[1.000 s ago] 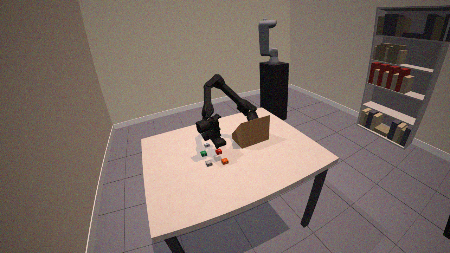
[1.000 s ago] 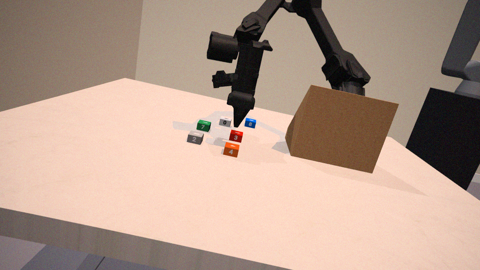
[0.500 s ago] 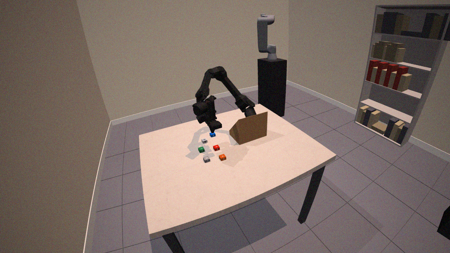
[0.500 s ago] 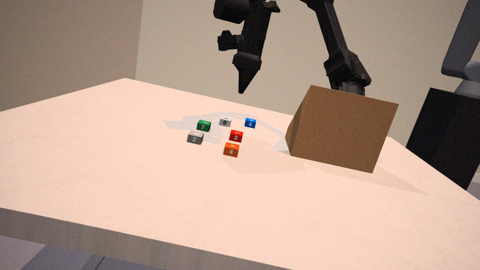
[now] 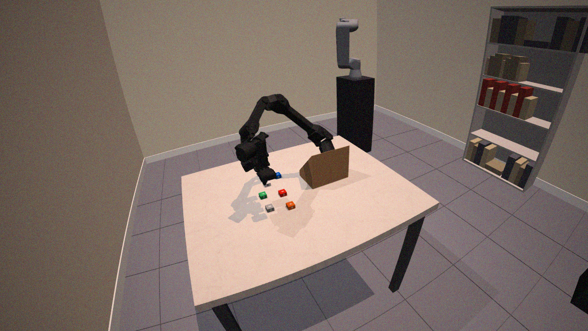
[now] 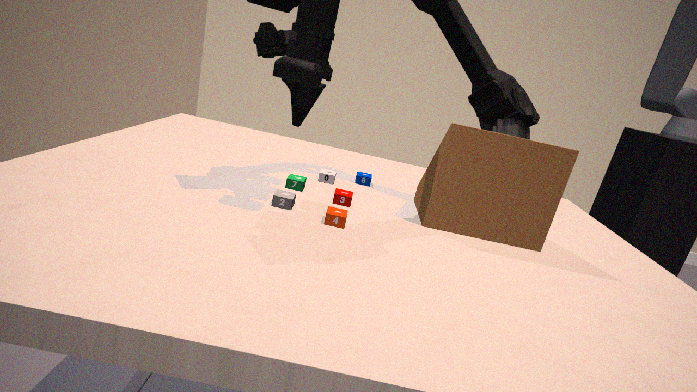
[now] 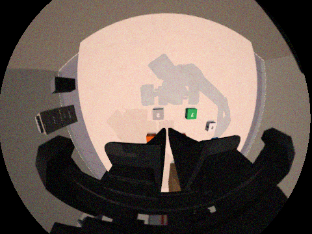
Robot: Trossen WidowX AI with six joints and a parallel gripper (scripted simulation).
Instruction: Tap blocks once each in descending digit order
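While hand point(image 6: 298, 121) is hung clenched, nothing gripped, upper centre of exterior frame, blocks kept clear below; probably lifted for safe transit between taps.

7 block point(image 6: 295, 182): green | 0 block point(image 6: 326, 177): white | 8 block point(image 6: 362, 178): blue | 2 block point(image 6: 283, 200): grey | 3 block point(image 6: 342, 197): red | 4 block point(image 6: 335, 217): orange | box point(image 6: 492, 187): brown | desk point(image 6: 146, 253): pale pink | arm point(image 6: 468, 53): black | fingers point(image 6: 298, 109): black
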